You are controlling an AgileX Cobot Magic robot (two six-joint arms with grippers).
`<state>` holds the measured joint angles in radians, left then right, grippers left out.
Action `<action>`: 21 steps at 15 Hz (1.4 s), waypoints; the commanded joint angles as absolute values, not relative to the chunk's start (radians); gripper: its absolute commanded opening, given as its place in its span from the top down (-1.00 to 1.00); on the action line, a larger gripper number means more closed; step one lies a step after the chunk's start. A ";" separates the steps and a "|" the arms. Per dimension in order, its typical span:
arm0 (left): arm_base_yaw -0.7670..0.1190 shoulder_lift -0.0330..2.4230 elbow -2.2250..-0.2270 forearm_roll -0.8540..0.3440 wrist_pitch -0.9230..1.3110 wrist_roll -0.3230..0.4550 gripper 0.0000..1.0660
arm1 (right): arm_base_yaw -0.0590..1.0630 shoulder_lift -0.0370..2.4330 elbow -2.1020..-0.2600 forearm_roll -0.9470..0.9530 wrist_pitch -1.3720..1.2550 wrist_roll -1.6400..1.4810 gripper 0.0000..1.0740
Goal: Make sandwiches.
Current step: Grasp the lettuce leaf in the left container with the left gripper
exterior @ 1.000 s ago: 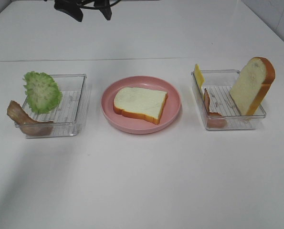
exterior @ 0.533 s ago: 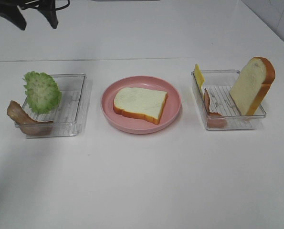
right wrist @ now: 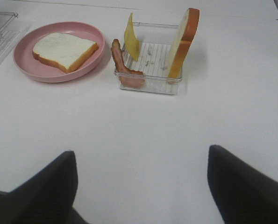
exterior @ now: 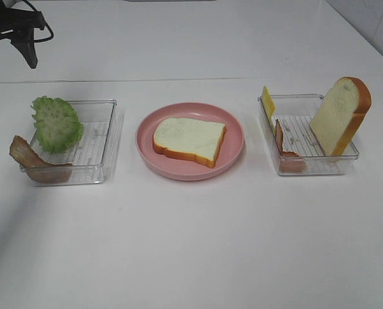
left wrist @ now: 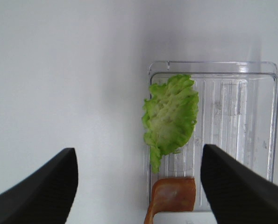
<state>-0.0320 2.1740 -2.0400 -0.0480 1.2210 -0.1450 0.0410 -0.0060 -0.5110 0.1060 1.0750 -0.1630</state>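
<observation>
Sandwich parts [exterior: 190,140] are unstacked, spread in one row across the white desk [exterior: 191,257]. On the near side of that row, the right end effector [right wrist: 141,151] hangs above bare desk, well apart from the food. Its two dark fingers [right wrist: 50,186] are spread wide with nothing between them. It does not show in the exterior high view.

At the row's near edge, the left bacon strip [exterior: 33,162] drapes over the near outer corner of the left clear tray [exterior: 104,138]. The right bacon strip [exterior: 282,149] leans in the near inner corner of the right clear tray [exterior: 307,164].

Between the trays, the flat bread slice [exterior: 197,135] lies crust-edged on the round pink plate [exterior: 146,151], with nothing on top of it. The lettuce leaf [exterior: 56,123] stands against the left tray's outer wall and rises above its rim. In the right tray, the upright bread slice [exterior: 339,116] leans at the outer side, and the yellow cheese slice [exterior: 267,103] stands at the far inner corner.

Farthest back, at the far left of the desk, the left end effector [exterior: 9,51] hangs released and empty. In its wrist view the lettuce leaf and left bacon strip show between its parted fingers [left wrist: 45,186].
</observation>
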 commanded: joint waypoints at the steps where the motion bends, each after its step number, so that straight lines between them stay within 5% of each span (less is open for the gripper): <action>1: -0.037 2.229 -2.031 -0.048 1.248 -0.144 -0.31 | 0.036 -0.018 -0.507 0.105 1.065 -0.155 -0.37; 11: -0.037 2.358 -2.039 -0.082 1.199 -0.119 -0.29 | 0.036 -0.018 -0.507 0.105 1.065 -0.155 -0.37; 21: -0.037 2.369 -2.039 -0.082 1.135 -0.117 0.17 | 0.036 -0.018 -0.507 0.105 1.065 -0.155 -0.37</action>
<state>-0.0320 2.3690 -2.0400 -0.0720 1.1440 -0.1190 0.0410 -0.0060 -0.5110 0.1060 1.0750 -0.1630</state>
